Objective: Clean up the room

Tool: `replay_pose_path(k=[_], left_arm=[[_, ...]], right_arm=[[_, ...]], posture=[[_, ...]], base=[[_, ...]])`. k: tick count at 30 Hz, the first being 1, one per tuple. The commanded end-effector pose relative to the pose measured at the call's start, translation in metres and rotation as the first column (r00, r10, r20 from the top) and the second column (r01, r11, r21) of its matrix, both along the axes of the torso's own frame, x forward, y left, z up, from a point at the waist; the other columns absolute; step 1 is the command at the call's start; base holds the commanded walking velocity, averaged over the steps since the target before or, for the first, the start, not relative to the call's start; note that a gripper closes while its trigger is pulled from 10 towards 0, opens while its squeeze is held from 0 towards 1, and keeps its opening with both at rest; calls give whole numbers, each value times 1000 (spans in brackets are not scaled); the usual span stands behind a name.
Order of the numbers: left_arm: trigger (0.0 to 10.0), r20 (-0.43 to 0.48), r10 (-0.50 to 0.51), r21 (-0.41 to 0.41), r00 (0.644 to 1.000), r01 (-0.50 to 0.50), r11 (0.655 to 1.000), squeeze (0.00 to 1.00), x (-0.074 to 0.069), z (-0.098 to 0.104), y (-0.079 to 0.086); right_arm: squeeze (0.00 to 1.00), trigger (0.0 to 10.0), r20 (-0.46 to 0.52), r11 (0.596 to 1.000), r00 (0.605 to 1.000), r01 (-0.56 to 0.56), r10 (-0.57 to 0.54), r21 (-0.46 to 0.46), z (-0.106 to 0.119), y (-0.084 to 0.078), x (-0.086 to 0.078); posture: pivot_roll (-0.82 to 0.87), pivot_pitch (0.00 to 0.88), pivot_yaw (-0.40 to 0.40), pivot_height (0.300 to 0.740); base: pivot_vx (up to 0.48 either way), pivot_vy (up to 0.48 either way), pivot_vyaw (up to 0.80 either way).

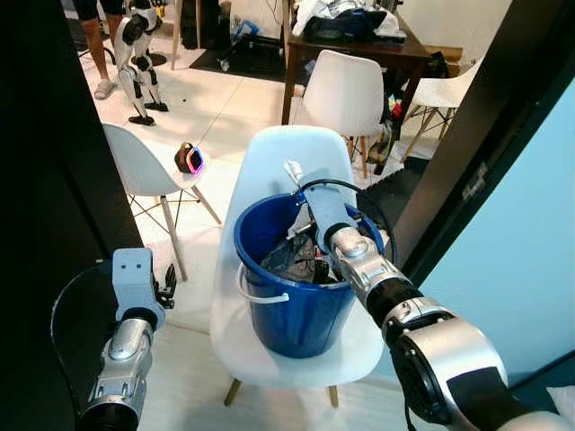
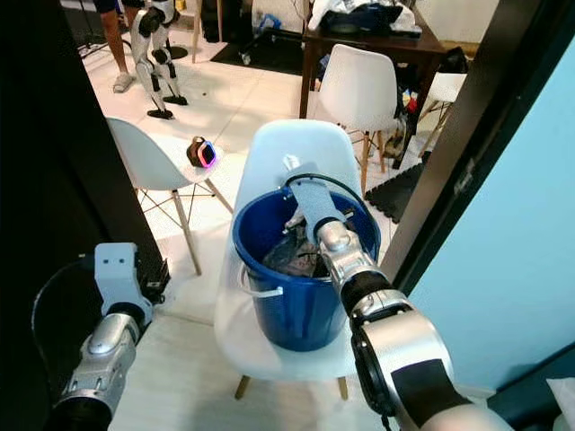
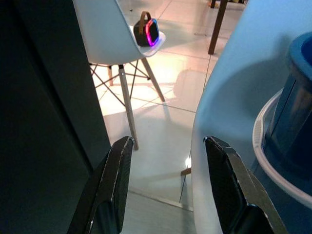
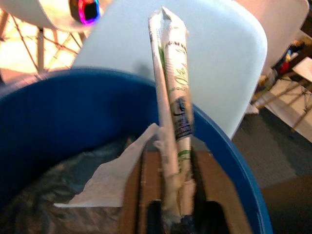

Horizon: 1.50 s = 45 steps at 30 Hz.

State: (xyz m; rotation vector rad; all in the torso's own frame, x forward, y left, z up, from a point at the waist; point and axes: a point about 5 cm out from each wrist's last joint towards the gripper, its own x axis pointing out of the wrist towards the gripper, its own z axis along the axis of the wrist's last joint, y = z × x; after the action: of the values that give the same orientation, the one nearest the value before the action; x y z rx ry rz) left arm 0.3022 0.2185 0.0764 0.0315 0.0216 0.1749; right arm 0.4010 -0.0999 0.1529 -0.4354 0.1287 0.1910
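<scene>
A blue bucket (image 1: 292, 310) stands on the seat of a white chair (image 1: 289, 148). Inside it lie dark plastic and a white tissue (image 4: 117, 180). My right gripper (image 4: 181, 217) hovers over the bucket's far rim, shut on a long crumpled white packet with green print (image 4: 173, 97). The packet's tip (image 1: 292, 168) pokes up in front of the chair's backrest. My left gripper (image 3: 168, 144) hangs low beside the chair's left edge, open, with nothing between its fingers.
A second white chair (image 1: 135, 162) at the left carries a small dark speaker with a glowing ring (image 1: 189, 159). Further back are a dark wooden table (image 1: 359, 52) piled with clothes, more white chairs, another robot (image 1: 139, 54) and a person's legs (image 1: 97, 45). A dark door frame (image 1: 476, 153) rises at the right.
</scene>
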Motion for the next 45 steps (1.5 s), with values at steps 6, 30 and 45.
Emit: replay_pose_path(k=[6,30,45], left_arm=[[10000,-40,-4,-16,999,3,1000,0,-8,-7,-6],[10000,-45,-16,-83,999,12,996,0,30,9,-18],[10000,-132,28,-84,991,-40,996,0,26,-11,-14]], right_arm=[[1000,10000,45,993,996,74,-70,-87,9,-12,5],[1000,10000,149,981,971,191,-188,-10,33,-49,11],[0,10000,165,979,967,176,-192,107,23,-72,3]], posture=[[92,144,-85,740],[41,0,-87,740],[9,0,-75,740]], base=[[0,0,0],[0,0,0],[0,0,0]])
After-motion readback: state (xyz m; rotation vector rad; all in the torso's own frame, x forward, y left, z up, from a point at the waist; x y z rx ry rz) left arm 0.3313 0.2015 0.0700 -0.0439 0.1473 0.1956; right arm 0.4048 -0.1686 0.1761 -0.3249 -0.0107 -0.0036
